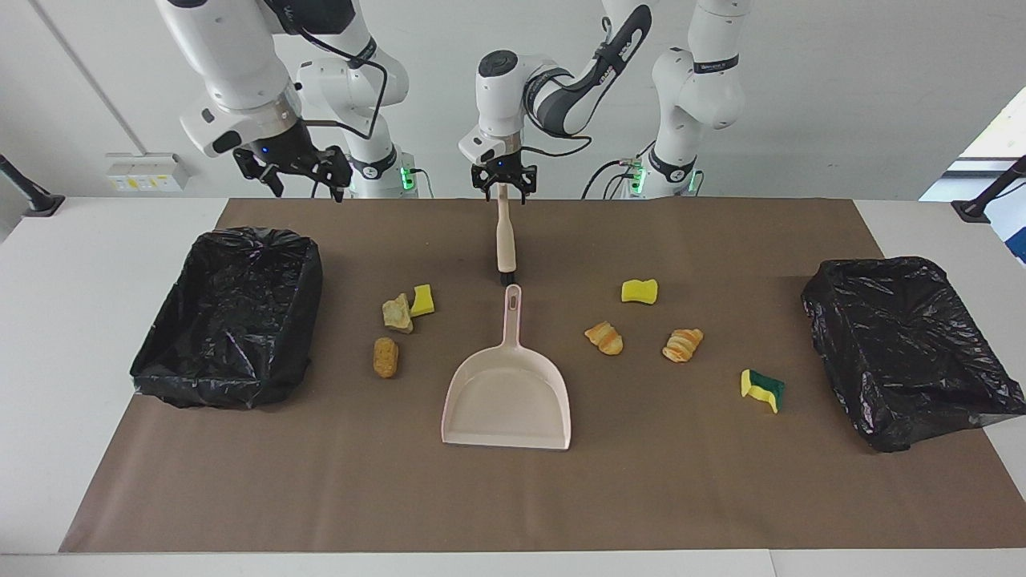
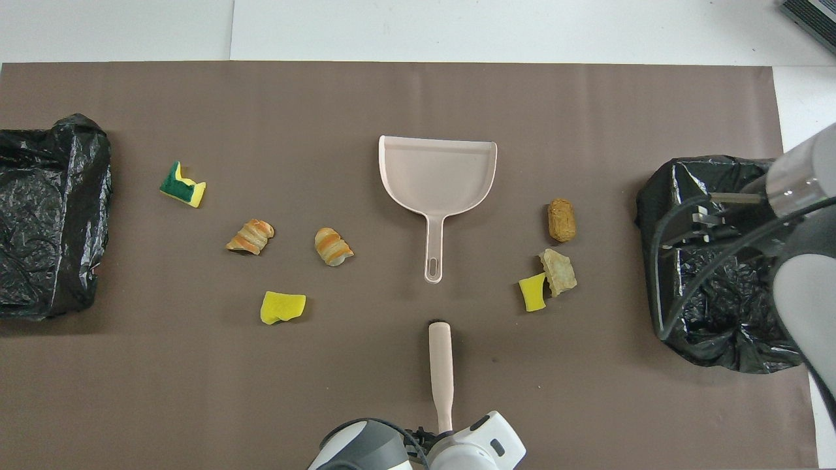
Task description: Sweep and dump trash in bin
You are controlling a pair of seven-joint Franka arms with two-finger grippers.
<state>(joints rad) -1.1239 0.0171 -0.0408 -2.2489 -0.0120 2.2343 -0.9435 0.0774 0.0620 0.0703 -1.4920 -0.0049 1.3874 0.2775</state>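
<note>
Across the white table [image 1: 96,240], a sheet of brown paper [image 1: 681,481]. At each end of the paper, a black-lined bin: one [image 1: 232,312] near the raised right tool [image 1: 298,172], fingers spread and holding nothing; the other [image 1: 906,344] well apart from the left tool [image 1: 502,186]. Left tool down at the handle tip of the hand brush [image 1: 505,236]; cannot tell whether gripping it or loose around it. Just past the brush's bristle end, farther from the robots, the pink-beige dustpan [image 1: 506,393], handle toward the left tool. Scattered on the paper beside the dustpan, the trash, in seven pieces:
- toward the right tool, a yellow sponge bit [image 1: 422,300], a rocky chunk [image 1: 397,313] and a brown lump [image 1: 385,357]
- toward the left arm's end, a yellow sponge bit [image 1: 639,291], two croissant-like lumps [image 1: 603,337] [image 1: 682,344] and a yellow-green sponge bit [image 1: 762,389]
</note>
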